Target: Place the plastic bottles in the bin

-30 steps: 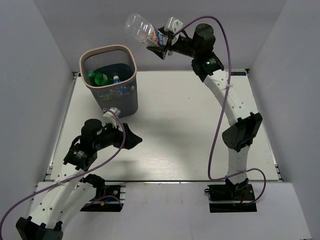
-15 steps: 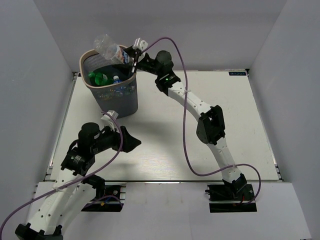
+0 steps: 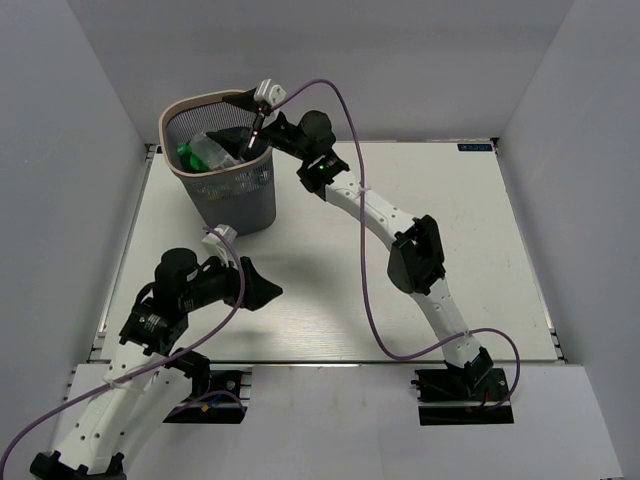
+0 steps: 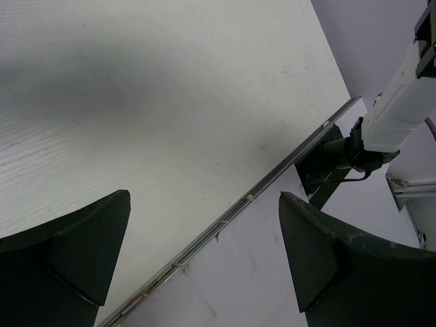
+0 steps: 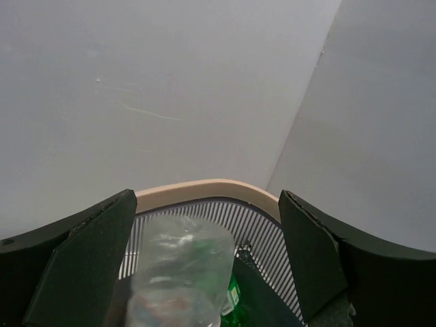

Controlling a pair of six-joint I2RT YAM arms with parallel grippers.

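The bin (image 3: 203,99), dark mesh with a pale beige rim, stands at the table's far left. My right gripper (image 3: 251,113) is above the bin's right side with its jaws wide apart. A clear bottle (image 3: 214,150) lies loose in the bin just below it, beside a green bottle (image 3: 188,155). In the right wrist view the clear bottle (image 5: 180,272) sits below and between my fingers, over the green bottle (image 5: 238,300), with the bin rim (image 5: 170,191) behind. My left gripper (image 3: 248,268) hangs open and empty over the near left of the table, as the left wrist view (image 4: 204,196) shows.
The white table (image 3: 400,250) has a metal strip along its near edge (image 4: 259,193). The right arm's base (image 4: 340,153) stands beyond that edge. Grey walls close in the far side and both flanks.
My right arm swung left from the far wall to above the bin with the clear bottle, then opened. The bottle dropped into the bin. The left arm barely moved.
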